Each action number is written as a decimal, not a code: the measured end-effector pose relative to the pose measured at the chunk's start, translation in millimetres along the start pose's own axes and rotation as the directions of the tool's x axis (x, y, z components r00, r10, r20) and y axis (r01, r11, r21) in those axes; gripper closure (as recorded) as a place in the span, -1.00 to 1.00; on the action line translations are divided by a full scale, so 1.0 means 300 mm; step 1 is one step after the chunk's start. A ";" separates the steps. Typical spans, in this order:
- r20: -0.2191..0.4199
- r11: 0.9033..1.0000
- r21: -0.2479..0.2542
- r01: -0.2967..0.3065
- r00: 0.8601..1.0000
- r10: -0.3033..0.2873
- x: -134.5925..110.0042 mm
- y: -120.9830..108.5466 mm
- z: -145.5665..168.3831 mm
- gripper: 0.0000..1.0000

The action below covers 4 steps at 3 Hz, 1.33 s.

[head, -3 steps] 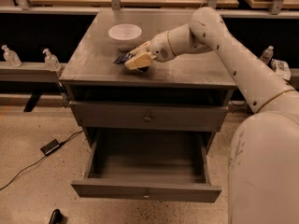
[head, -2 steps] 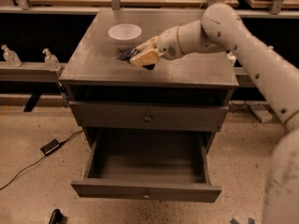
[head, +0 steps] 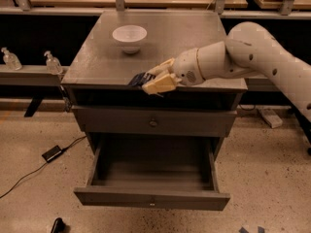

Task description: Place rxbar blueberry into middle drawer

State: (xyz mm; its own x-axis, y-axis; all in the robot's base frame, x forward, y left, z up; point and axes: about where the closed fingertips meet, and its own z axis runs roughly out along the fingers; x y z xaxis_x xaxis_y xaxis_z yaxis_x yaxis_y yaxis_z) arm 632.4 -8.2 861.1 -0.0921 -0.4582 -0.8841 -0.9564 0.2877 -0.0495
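My gripper [head: 151, 80] is at the front edge of the grey cabinet top [head: 102, 64], above the drawers. Its cream fingers [head: 160, 85] are shut on the rxbar blueberry [head: 138, 79], a small dark navy bar that sticks out to the left of the fingers and is held just above the top's edge. The middle drawer [head: 151, 198] is pulled out low down; its dark-grey box is open and empty, with a tiny pale knob on the front panel. It lies below and in front of the gripper.
A white bowl [head: 129, 36] stands at the back left of the cabinet top. A shut drawer front with a dark round knob [head: 153, 123] sits under the top. Two clear bottles [head: 52, 62] stand on a shelf at left. A cable and adapter [head: 51, 153] lie on the floor.
My gripper has carried the bar from beside the bowl toward the front edge of the cabinet top, still shut on it. The arm now reaches in lower from the right.
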 end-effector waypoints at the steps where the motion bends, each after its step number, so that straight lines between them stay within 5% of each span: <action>1: -0.021 0.999 -0.031 -0.009 1.000 0.009 0.048 0.043 0.011 1.00; 3: -0.046 0.999 -0.022 0.040 0.998 -0.041 0.131 0.082 0.053 1.00; 4: -0.010 1.000 -0.001 0.004 1.000 -0.004 0.387 0.196 0.071 1.00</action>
State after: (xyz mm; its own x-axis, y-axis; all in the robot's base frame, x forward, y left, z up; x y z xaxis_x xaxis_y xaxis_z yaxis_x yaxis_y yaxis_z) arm 571.5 -26.5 745.7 -0.0908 -0.4675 -0.8793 -0.9570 0.2853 -0.0529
